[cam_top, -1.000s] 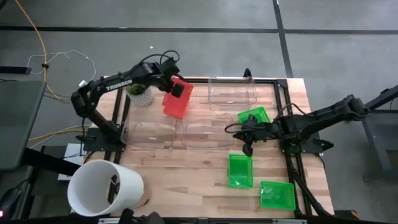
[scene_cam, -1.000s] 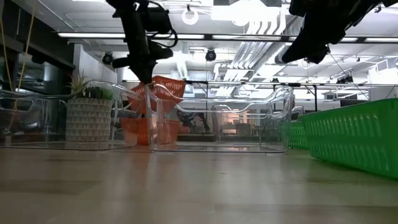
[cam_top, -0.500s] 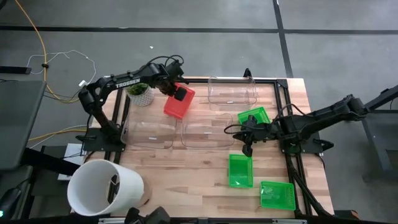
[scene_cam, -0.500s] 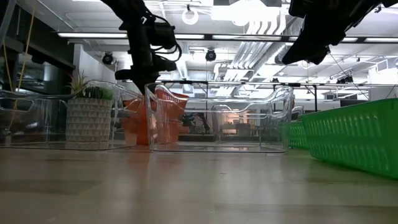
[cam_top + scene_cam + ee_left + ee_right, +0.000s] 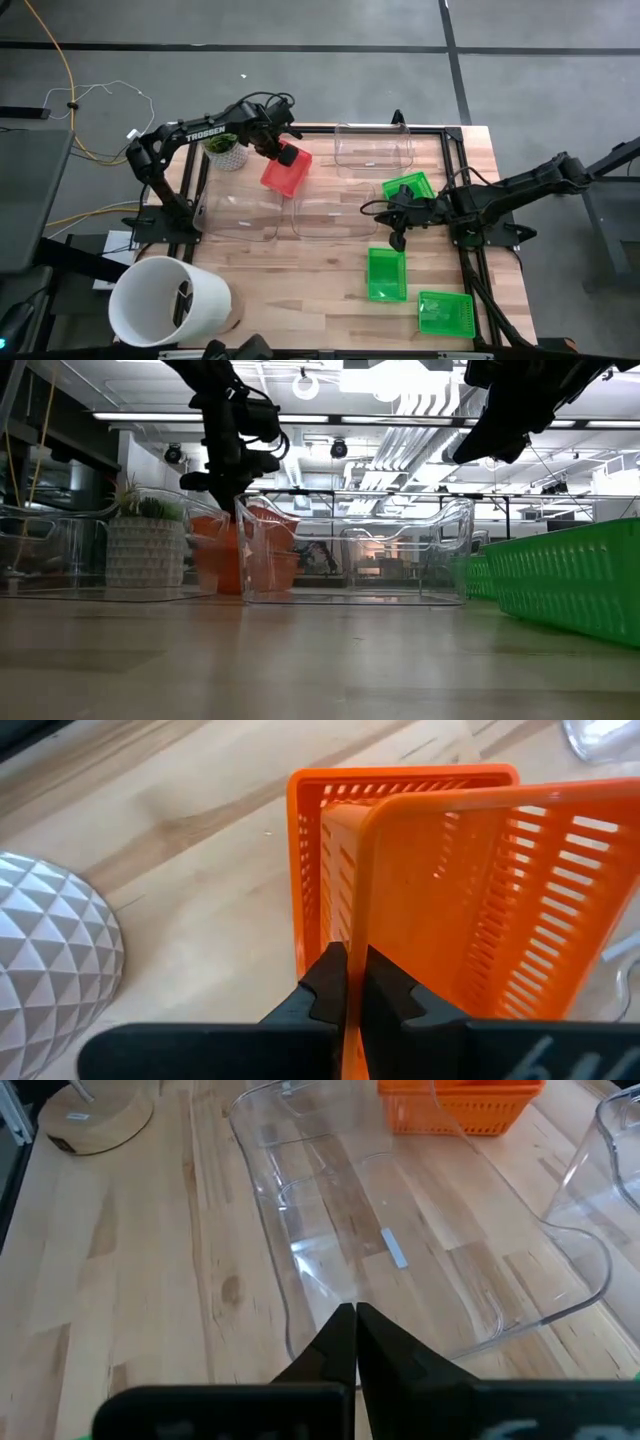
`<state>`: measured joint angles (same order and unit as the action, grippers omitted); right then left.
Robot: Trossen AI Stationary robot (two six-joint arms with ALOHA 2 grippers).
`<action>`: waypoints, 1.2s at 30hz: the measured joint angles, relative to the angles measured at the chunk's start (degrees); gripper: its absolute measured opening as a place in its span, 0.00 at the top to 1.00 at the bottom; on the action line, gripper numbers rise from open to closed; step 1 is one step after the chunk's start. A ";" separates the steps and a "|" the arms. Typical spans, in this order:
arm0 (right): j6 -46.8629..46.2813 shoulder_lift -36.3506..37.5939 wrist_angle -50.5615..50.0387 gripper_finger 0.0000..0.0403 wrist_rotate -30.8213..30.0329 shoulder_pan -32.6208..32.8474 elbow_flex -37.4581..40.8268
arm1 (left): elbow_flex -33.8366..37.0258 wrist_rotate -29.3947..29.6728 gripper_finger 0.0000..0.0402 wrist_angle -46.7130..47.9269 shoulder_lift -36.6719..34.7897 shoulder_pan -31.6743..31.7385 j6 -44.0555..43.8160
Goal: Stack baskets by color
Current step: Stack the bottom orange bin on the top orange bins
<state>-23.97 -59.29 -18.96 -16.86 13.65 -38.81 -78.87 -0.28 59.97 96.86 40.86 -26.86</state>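
My left gripper [image 5: 285,153] is shut on a red basket [image 5: 284,172] at the table's far left-middle, beside a small potted plant [image 5: 228,150]. The left wrist view shows a second red basket [image 5: 400,782] right behind and under the held one. Three green baskets [image 5: 408,188] [image 5: 387,273] [image 5: 445,312] lie flat on the right side. Three clear baskets [image 5: 374,148] [image 5: 335,210] [image 5: 240,212] stand mid-table. My right gripper [image 5: 398,241] hangs shut and empty above the wood near the middle clear basket [image 5: 400,1250]. My left gripper pinches one side wall of the red basket at its rim [image 5: 358,910], one finger inside and one outside. The fingers come from above, pointing steeply down. The basket hangs tilted below them, its lower part down over the second red basket; whether they touch, I cannot tell.
A big white bucket [image 5: 168,300] stands at the near left corner. A black frame rail [image 5: 455,170] runs along the table's right side. Bare wood lies at the near middle between the bucket and the green baskets.
My left gripper has sunk toward the table with the red basket and tipped to point more steeply down. The basket, which stood high and steeply tilted, now sits lower and flatter behind the clear baskets, over the other red one.
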 joint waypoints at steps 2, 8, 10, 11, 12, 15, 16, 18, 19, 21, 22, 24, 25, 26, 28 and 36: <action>0.01 0.00 0.01 1.00 -0.52 0.00 0.00 | 0.00 -0.79 1.00 -0.13 0.00 0.00 1.45; 0.04 -0.01 0.00 1.00 -1.53 0.00 0.00 | 0.00 -1.17 0.96 -0.34 0.00 -0.02 3.46; 0.44 -0.02 0.00 1.00 -1.62 0.00 0.00 | 0.02 -1.18 0.94 -0.35 0.00 -0.02 3.63; 0.46 0.00 0.00 1.00 -1.62 0.00 0.00 | 0.02 -1.19 0.93 -0.36 0.00 -0.02 4.01; 0.46 -0.02 0.00 1.00 -1.62 0.00 0.00 | 0.02 -1.19 0.92 -0.43 0.00 -0.02 4.40; 0.46 -0.02 0.00 1.00 -1.62 0.00 0.00 | 0.02 -1.19 0.86 -1.07 0.00 -0.02 5.16; 0.46 -0.02 0.00 1.00 -1.62 0.00 0.00 | 0.02 -1.19 0.84 -1.37 0.00 -0.02 5.19; 0.46 -0.02 0.00 1.00 -1.62 0.00 0.00 | 0.02 -1.19 0.80 -1.93 0.00 -0.02 5.34; 0.46 -0.02 0.00 1.00 -1.62 0.00 0.00 | 0.02 -1.24 0.78 -2.09 0.00 -0.02 5.61; 0.48 -0.02 0.00 1.00 -1.62 0.00 0.00 | 0.02 -2.13 0.74 -2.64 0.00 0.00 6.16; 0.48 -0.02 0.00 1.00 -1.62 0.00 0.00 | 0.01 -2.74 0.72 -3.02 0.00 0.00 6.38; 0.63 -0.02 0.00 1.00 -1.62 0.00 0.00 | -0.78 -4.15 0.69 -2.88 0.00 0.00 6.82; 0.75 -0.02 0.01 1.00 -1.62 0.00 0.00 | -1.58 -4.42 0.68 -2.78 0.00 0.00 7.06; 0.90 -0.02 0.00 1.00 -1.62 0.00 0.00 | -2.38 -4.44 0.66 -2.86 -0.16 0.00 7.13; 0.90 -0.02 0.00 1.00 -1.62 0.00 0.00 | -3.60 -4.45 0.65 -2.67 -1.07 -0.03 7.19; 0.90 -0.02 0.02 1.00 -1.63 -0.11 0.00 | -3.60 3.74 0.64 -8.05 -8.15 -3.98 8.90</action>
<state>-23.07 -59.31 -18.94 -18.49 13.54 -38.81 -82.47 3.46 51.92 88.71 36.88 -17.96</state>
